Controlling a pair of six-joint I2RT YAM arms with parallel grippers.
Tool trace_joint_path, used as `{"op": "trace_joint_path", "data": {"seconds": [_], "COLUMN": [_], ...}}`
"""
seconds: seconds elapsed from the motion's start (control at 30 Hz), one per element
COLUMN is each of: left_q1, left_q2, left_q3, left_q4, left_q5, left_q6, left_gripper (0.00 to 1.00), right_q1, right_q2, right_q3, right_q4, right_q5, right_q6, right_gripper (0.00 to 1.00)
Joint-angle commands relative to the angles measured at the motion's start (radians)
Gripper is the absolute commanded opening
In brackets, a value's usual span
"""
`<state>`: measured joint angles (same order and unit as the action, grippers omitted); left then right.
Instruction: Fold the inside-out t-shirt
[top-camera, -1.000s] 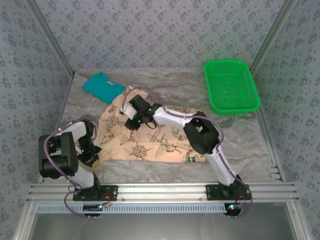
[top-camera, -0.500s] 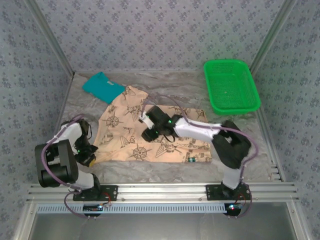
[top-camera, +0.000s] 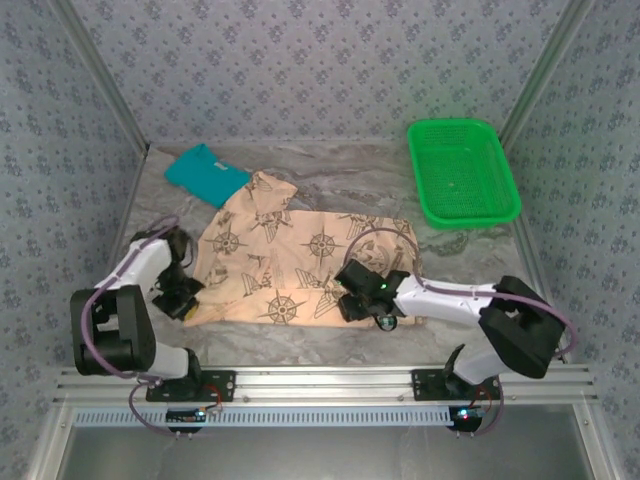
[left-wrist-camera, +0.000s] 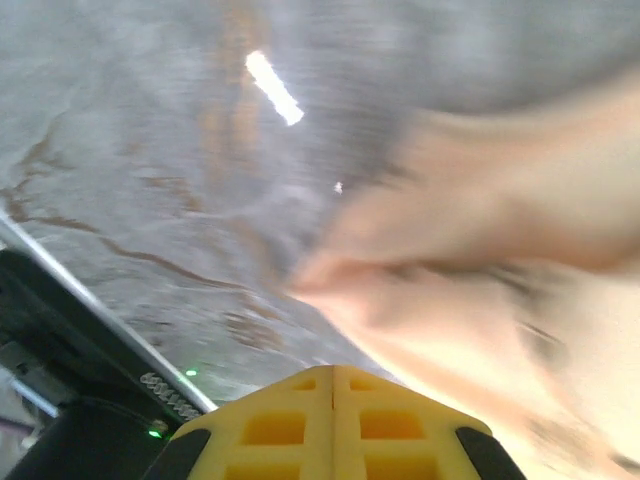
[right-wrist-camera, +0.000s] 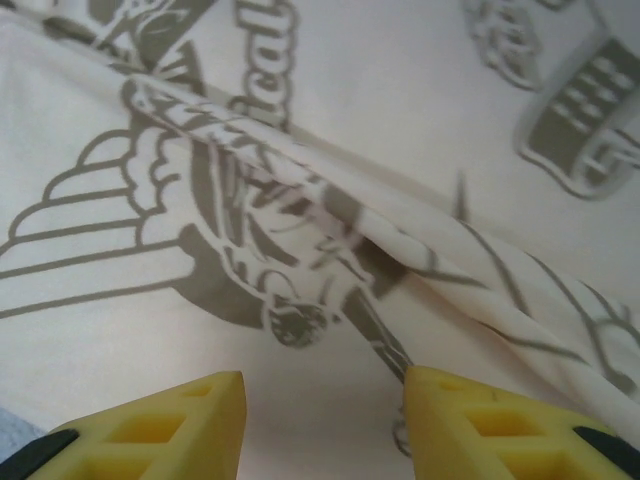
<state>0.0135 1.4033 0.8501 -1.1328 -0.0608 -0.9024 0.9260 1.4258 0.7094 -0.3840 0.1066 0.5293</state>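
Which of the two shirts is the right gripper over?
The peach compass-print t-shirt, spread mid-table; the right gripper hangs open above it. The teal shirt lies folded far left.

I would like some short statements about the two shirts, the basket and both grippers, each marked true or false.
1. The teal shirt lies inside the green basket. False: the teal shirt lies on the table at the far left, and the green basket stands at the far right.
2. The right gripper is open over the printed t-shirt. True.
3. The left gripper has its fingers shut together. True.
4. The printed t-shirt is folded into a small pack. False: it lies spread out across the table.
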Motion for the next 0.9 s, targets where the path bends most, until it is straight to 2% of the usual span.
{"op": "trace_joint_path", "data": {"seconds": [0.0, 0.1, 0.17, 0.27, 0.4, 0.47, 0.6, 0.7, 0.77, 0.83, 0.87], "left_q1": [-0.156, -0.249, -0.271, -0.246, -0.202, -0.202, -0.191, -0.162, -0.160, -0.159, -0.160], "left_q2": [-0.022, 0.010, 0.048, 0.155, 0.258, 0.247, 0.186, 0.135, 0.089, 0.040, 0.024], "left_q3": [0.097, 0.101, 0.053, -0.001, -0.043, -0.049, -0.085, -0.120, -0.130, -0.106, -0.069], "left_q4": [-0.037, -0.009, 0.066, 0.130, 0.180, 0.167, 0.102, 0.051, 0.031, 0.010, -0.004], "left_q5": [-0.037, -0.038, -0.030, -0.061, -0.056, -0.072, -0.128, -0.099, -0.051, -0.012, -0.007], "left_q6": [-0.095, -0.175, -0.194, -0.181, -0.147, -0.140, -0.140, -0.108, -0.089, -0.066, -0.042], "left_gripper": [0.11, 0.13, 0.13, 0.13, 0.14, 0.13, 0.14, 0.15, 0.18, 0.26, 0.31], "right_q1": [-0.057, -0.162, -0.217, -0.265, -0.260, -0.261, -0.262, -0.255, -0.237, -0.241, -0.251], "right_q2": [-0.072, -0.142, -0.169, -0.174, -0.219, -0.267, -0.368, -0.386, -0.384, -0.381, -0.377], "right_q3": [-0.047, -0.097, -0.140, -0.201, -0.226, -0.237, -0.267, -0.251, -0.213, -0.160, -0.127], "right_q4": [-0.101, -0.090, -0.066, -0.074, -0.226, -0.341, -0.384, -0.441, -0.507, -0.573, -0.556], "right_q5": [0.016, -0.076, -0.124, -0.151, -0.070, -0.032, -0.058, -0.064, -0.031, 0.001, 0.017], "right_q6": [0.135, 0.155, 0.157, 0.213, 0.412, 0.513, 0.598, 0.621, 0.622, 0.601, 0.525], "right_gripper": [0.47, 0.48, 0.48, 0.48, 0.48, 0.48, 0.44, 0.43, 0.44, 0.48, 0.48]}}
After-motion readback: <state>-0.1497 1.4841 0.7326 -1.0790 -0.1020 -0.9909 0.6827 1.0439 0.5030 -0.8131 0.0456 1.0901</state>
